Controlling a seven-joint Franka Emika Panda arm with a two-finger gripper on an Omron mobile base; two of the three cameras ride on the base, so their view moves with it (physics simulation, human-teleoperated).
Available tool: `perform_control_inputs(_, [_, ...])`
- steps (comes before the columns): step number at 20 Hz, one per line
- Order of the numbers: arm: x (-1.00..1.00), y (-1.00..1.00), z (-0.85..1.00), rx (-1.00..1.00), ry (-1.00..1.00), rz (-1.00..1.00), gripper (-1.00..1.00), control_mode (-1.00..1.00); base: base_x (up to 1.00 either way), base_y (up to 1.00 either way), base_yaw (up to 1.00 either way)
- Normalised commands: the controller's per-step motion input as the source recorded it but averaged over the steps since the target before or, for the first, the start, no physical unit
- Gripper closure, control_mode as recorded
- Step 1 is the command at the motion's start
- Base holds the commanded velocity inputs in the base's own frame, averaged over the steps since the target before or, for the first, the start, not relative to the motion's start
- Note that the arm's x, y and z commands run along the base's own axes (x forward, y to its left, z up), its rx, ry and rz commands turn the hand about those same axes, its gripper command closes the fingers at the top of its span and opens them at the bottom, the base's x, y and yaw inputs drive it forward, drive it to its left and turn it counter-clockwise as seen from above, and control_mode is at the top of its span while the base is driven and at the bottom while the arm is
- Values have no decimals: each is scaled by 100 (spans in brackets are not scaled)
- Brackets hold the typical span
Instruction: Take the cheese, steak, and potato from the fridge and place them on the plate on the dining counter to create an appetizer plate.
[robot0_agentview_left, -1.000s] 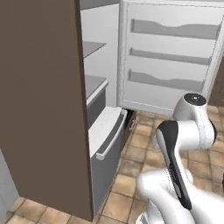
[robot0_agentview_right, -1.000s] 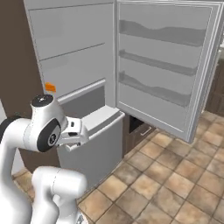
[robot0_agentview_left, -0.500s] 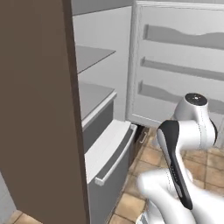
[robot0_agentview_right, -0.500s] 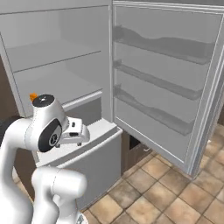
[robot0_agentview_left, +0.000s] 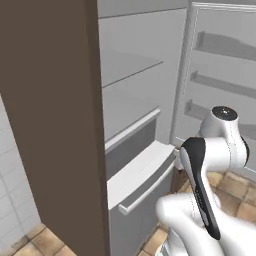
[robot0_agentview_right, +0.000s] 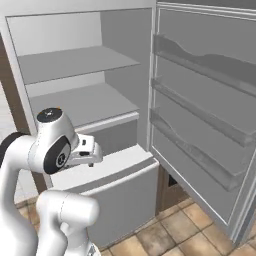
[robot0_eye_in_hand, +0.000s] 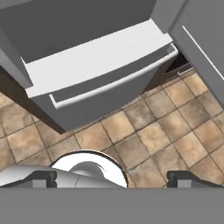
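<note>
Fridge (robot0_agentview_right: 100, 65) open, door (robot0_agentview_right: 210, 115) swung wide, door bins bare as far as visible. Gripper (robot0_eye_in_hand: 111, 179) held folded close above the tiled floor (robot0_eye_in_hand: 162, 131), pointing down; jaws spread wide, nothing between them. Finger tips (robot0_eye_in_hand: 41, 178) dark and well apart, with floor tile and part of the arm in the gap.

Ahead of and beyond the jaws: the lower drawer (robot0_eye_in_hand: 100, 65), front standing out past the cabinet, handle rail across it. Upper shelves (robot0_agentview_right: 75, 62) well above and beyond the jaws, bare where seen in the right base view.

Cheese: on the lower fridge shelf, toward the left. Steak and potato: neither identifiable on the visible shelf surfaces or in the door bins; location cannot be told. Drawer interior hidden. Plate and dining counter outside these views.

Progress, judged: early stage. Fridge opened; no item grasped, none confirmed on the plate. All three pick-ups and deliveries apparently outstanding. Next step likely to require raising the hand toward the shelves for the cheese.
</note>
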Motion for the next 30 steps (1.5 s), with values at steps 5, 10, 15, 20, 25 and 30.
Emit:
perform_control_inputs(5, [0,0,0,0,0,0,-100,100,40,-38,39])
perform_control_inputs(10, [0,0,0,0,0,0,-100,100,34,-57,36])
perform_control_inputs(15, [0,0,0,0,0,0,-100,100,34,-39,34])
perform_control_inputs(20, [0,0,0,0,0,0,-100,100,34,-2,37])
perform_control_inputs(25, [0,0,0,0,0,0,-100,100,28,0,41])
perform_control_inputs(30, [0,0,0,0,0,0,-100,100,18,-23,42])
